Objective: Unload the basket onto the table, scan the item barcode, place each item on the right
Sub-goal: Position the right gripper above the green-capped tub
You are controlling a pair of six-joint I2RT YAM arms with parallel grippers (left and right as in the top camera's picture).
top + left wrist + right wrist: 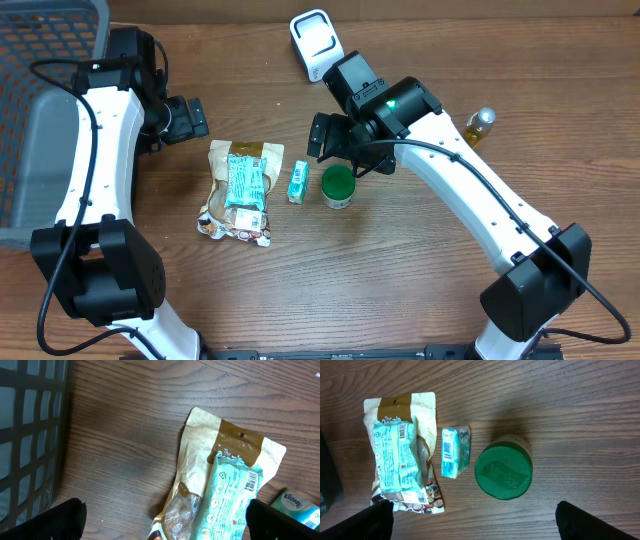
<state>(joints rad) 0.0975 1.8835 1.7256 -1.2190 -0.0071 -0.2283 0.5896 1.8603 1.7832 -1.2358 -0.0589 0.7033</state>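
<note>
Two empty, wide-open grippers: left gripper (196,118) beside brown pouch (238,222), right gripper (319,138) over green-lidded jar (337,187). Kleenex pack (297,183) lies mid-frame between pouch and jar. Teal packet (243,181) atop pouch, white scanner (315,42) top centre.

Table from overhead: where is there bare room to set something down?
The widest bare wood is the table's near strip, on the robot's side of the items. Another patch lies along the far edge, left of the white scanner. The middle is crowded: pouch, tissue pack and green-lidded jar lie close together.
</note>
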